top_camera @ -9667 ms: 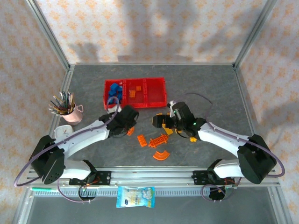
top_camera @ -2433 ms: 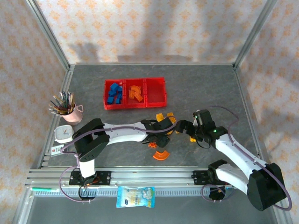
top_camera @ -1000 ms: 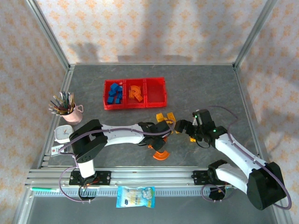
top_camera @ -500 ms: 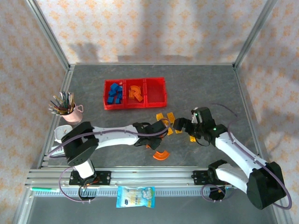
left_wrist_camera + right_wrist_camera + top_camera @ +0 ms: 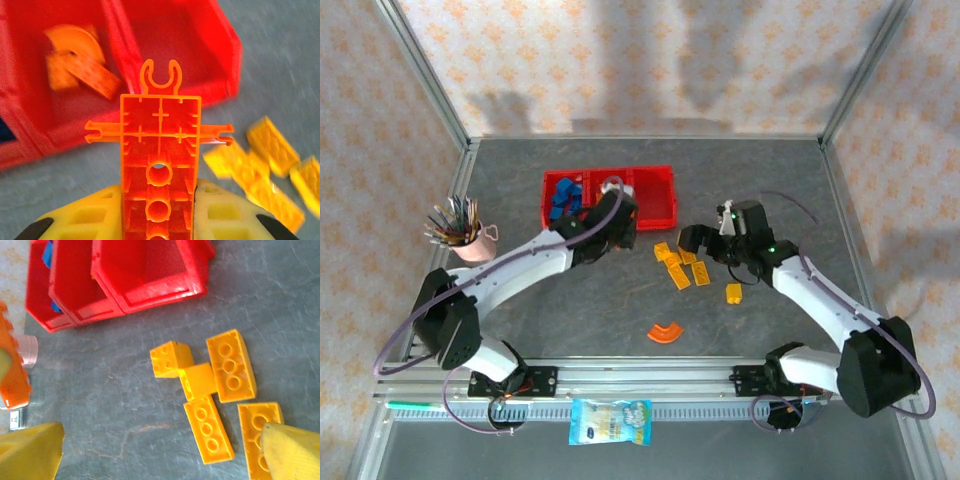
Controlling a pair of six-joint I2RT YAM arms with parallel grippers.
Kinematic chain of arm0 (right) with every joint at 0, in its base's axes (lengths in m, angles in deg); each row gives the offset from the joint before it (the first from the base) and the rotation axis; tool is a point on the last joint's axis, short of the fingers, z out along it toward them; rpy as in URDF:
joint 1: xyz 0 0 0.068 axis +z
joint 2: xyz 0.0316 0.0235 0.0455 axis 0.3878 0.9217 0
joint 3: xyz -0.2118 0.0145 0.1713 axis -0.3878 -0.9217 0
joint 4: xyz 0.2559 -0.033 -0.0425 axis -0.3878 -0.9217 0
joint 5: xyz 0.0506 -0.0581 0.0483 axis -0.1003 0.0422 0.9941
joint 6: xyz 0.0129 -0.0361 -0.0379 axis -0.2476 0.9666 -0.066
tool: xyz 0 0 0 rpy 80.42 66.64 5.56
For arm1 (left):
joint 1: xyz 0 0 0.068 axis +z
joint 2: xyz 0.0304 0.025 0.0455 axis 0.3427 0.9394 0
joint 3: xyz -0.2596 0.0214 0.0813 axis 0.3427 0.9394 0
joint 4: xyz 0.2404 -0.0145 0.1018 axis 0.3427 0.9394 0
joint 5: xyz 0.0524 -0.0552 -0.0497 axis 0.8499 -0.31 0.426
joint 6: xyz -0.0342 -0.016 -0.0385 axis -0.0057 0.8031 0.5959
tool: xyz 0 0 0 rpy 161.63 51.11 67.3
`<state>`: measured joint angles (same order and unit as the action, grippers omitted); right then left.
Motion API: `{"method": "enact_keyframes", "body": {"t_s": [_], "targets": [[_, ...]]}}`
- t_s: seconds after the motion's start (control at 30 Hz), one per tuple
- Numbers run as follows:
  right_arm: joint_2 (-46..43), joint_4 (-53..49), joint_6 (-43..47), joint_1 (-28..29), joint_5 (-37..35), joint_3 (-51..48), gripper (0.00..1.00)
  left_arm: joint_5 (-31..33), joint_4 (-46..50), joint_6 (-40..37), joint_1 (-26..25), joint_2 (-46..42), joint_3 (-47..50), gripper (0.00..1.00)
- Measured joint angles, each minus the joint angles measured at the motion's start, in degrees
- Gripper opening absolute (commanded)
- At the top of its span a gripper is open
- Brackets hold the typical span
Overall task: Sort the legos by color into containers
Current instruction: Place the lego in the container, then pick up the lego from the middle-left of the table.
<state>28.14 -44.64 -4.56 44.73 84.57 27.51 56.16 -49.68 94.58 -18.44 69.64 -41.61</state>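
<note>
The bench [image 5: 770, 170] lies open behind and to the right of the red tray [image 5: 658, 222], out to the metal frame. Toward the front edge, an orange arc [image 5: 666, 331] sits alone between the two arm bases. A pink cup of pens [image 5: 468, 235] stands near the left edge.

The left tool [image 5: 160, 215] is clenched on a long orange strip [image 5: 160, 150], held over the tray's near wall by the divide between the middle and right compartments. Orange pieces [image 5: 75, 70] lie in the middle one.

The right tool [image 5: 705, 248] hangs spread wide, gripping nothing, above the yellow bricks [image 5: 231, 365] just in front of the tray.
</note>
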Motion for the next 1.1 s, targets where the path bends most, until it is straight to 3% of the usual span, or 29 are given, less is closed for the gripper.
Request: {"method": "enact_keyframes", "body": {"t_s": [0.3,0.57,0.8,1.1], "targets": [[3.85,2.97,-0.04,0.00,0.07,2.38,1.00,3.65,-0.48,7.89,10.21,17.49,-13.35,0.26],[4.33,3.41,-0.04,0.00,0.04,2.38,1.00,5.27,1.60,9.29,12.28,29.20,-23.30,0.44],[4.31,2.95,0.09,0.00,0.00,2.49,1.00,5.75,2.45,9.27,12.28,26.40,-22.93,0.50],[2.08,-0.79,0.42,0.00,-1.14,2.51,1.00,4.46,3.61,7.82,10.27,13.40,-14.53,0.53]]}}
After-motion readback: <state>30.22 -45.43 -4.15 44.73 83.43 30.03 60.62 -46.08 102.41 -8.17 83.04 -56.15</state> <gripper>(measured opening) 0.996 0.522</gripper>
